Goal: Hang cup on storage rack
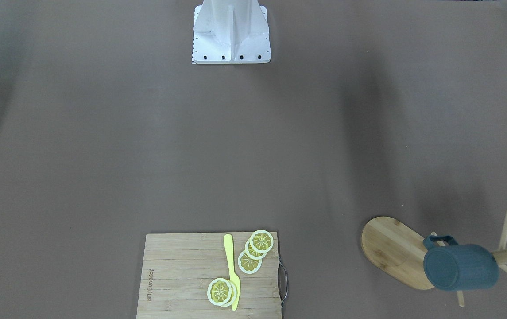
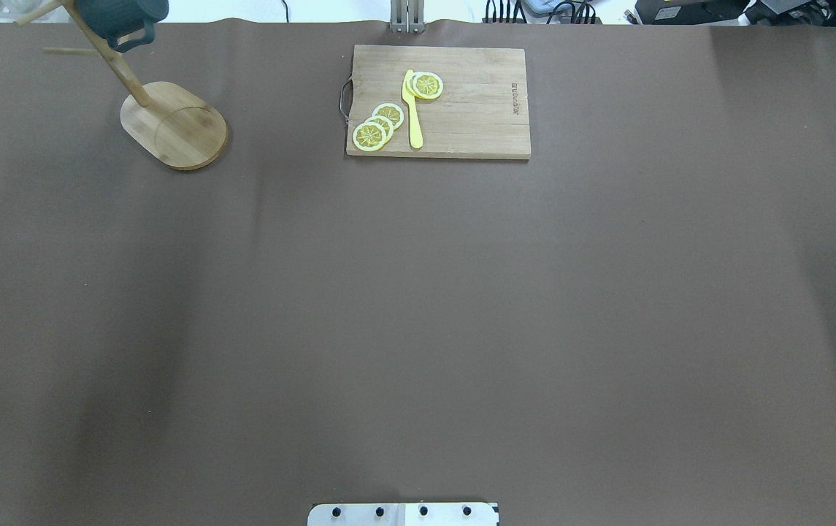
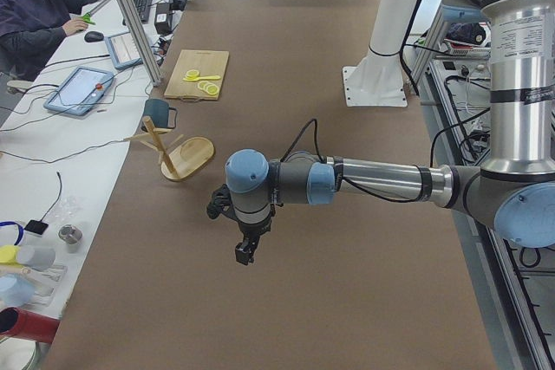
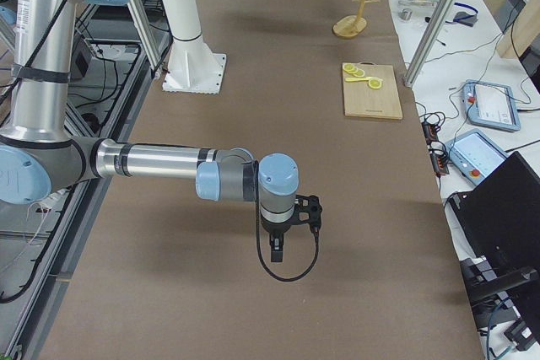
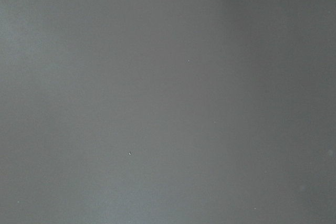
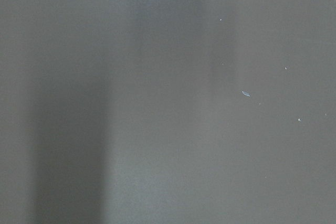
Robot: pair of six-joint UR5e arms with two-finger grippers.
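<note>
One cup (image 1: 461, 268) hangs on the storage rack (image 1: 390, 250), worktop's far left corner: looks done, just park; left end effector (image 3: 245, 253) and right end effector (image 4: 277, 250) aperture can't tell.

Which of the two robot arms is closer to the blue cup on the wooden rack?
The left. The left gripper hangs over the table nearer the cup, short of the storage rack. The right gripper is toward the table's opposite end, beyond the cutting board.

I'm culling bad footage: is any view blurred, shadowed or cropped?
Both wrist views show only soft, featureless grey table with shadow bands; the overhead view crops the cup at its top edge; the front-facing view is sharp, with broad soft shadows.
</note>
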